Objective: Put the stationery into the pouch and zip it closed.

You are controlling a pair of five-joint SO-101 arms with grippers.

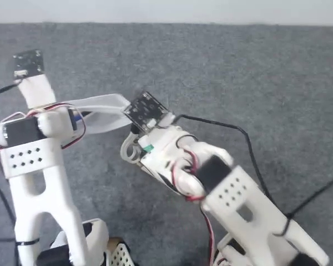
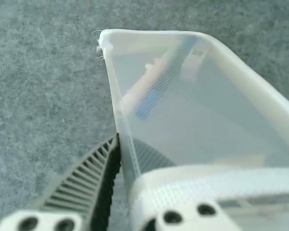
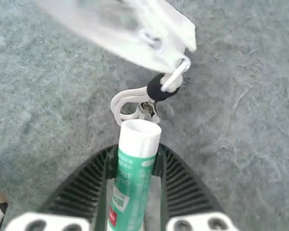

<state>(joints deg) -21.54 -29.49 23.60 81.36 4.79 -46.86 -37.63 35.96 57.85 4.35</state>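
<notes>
A translucent white pouch (image 1: 102, 105) hangs above the grey felt, one edge clamped in my left gripper (image 1: 77, 119). From the left wrist, that gripper (image 2: 125, 159) is shut on the pouch (image 2: 197, 115), and a blue and orange item (image 2: 149, 96) shows dimly through the wall. My right gripper (image 3: 135, 154) is shut on a glue stick (image 3: 140, 137) with a white cap and green label. The stick points at the pouch's corner (image 3: 135, 33), just short of the zip pull (image 3: 171, 79) with its black bead and white cord loop (image 3: 127, 103). In the high view the right gripper (image 1: 141, 148) sits beneath the pouch's free end.
Grey felt (image 1: 255, 72) covers the table to a pale strip at the back. A black cable (image 1: 238, 133) runs across the right arm. The arm bases crowd the front edge.
</notes>
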